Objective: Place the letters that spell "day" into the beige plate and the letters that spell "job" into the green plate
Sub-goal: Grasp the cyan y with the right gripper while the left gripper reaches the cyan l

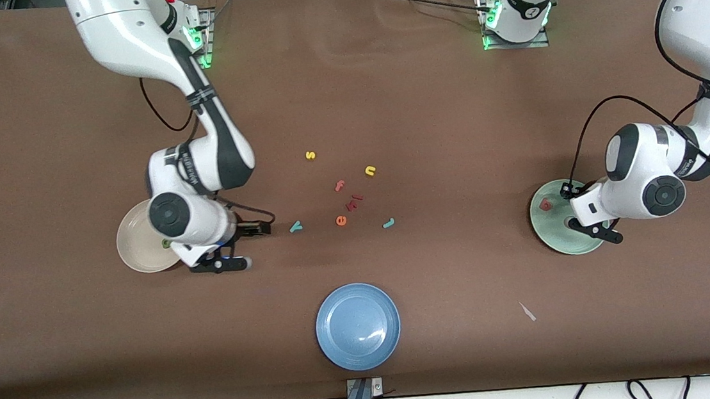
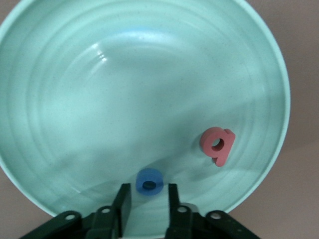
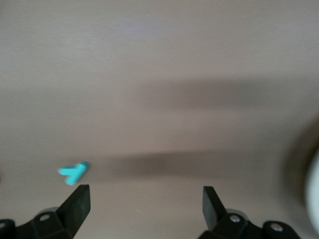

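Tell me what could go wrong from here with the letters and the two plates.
The blue o sits between the left gripper fingers in the green plate; lifting away could drag it out again. The teal y lies just off the open right gripper, and a sideways approach might push it away. The teal j lies near the orange e, so a grasp could pick the wrong letter.

Both arms (image 1: pixel 147 31) are glossy white with rounded shells, dark grey bands at the joints and round dark grey caps (image 1: pixel 168 214) on the wrists. Black cables (image 1: pixel 636 104) loop along the forearms. Green lights (image 1: pixel 196 40) glow at the bases, each with a small red button. The fingers (image 2: pixel 122 201) are matte black, fixed by silver screws.
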